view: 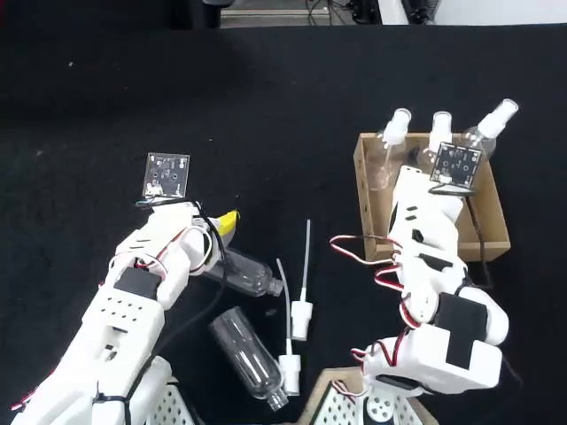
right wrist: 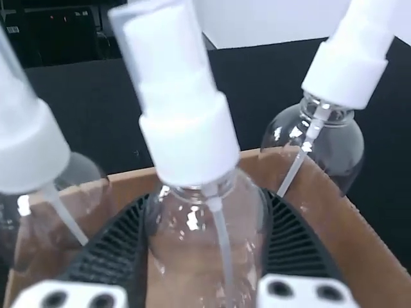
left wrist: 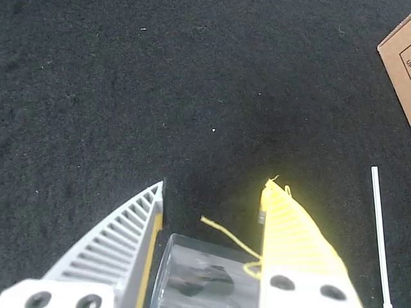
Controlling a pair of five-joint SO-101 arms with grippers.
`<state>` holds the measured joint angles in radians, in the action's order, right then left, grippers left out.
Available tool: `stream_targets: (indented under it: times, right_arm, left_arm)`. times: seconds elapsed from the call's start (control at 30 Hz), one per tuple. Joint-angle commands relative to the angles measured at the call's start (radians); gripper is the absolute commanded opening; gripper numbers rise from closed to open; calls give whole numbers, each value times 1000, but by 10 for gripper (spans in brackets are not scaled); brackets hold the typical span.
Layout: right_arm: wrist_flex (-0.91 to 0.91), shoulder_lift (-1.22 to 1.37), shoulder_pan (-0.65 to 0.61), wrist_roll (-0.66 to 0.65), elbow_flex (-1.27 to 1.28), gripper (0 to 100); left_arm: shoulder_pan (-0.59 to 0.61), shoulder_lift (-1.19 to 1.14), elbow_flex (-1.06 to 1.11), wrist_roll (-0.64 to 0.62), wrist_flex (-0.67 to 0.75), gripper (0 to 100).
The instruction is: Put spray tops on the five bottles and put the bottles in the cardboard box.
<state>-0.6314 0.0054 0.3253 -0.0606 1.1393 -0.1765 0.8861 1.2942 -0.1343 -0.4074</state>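
Note:
My left gripper [left wrist: 214, 186] is around the base of a clear uncapped bottle [left wrist: 199, 276] that lies on the black table; it lies left of centre in the high view [view: 246, 273]. A second uncapped bottle [view: 250, 356] lies nearer the front. Two loose spray tops [view: 301, 317] [view: 290, 365] with long tubes lie beside them. Three bottles with spray tops stand at the back of the cardboard box [view: 368, 208]. My right gripper [right wrist: 205, 199] is over the box, its black fingers [right wrist: 122, 244] around the middle bottle [right wrist: 192, 244].
The box's corner [left wrist: 398, 58] and one spray tube [left wrist: 379, 224] lie to the side of my left gripper. The front half of the box lies under my right arm. Bare black table stretches behind my left gripper.

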Motion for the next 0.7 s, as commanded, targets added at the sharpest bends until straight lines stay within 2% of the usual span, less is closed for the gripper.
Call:
stream_targets:
  times: [0.0,0.33,0.5,0.67]
  right_arm:
    - [3,-36,11,-2,4,164]
    - [3,-36,9,-6,7,168]
    - [3,-36,9,-6,10,257]
    - [3,-36,9,-3,10,262]
  left_arm:
    - [-5,6,-12,0,21,227]
    - [-8,6,-10,0,21,227]
    - [-8,6,-10,0,21,227]
    - [-7,6,-10,0,21,227]
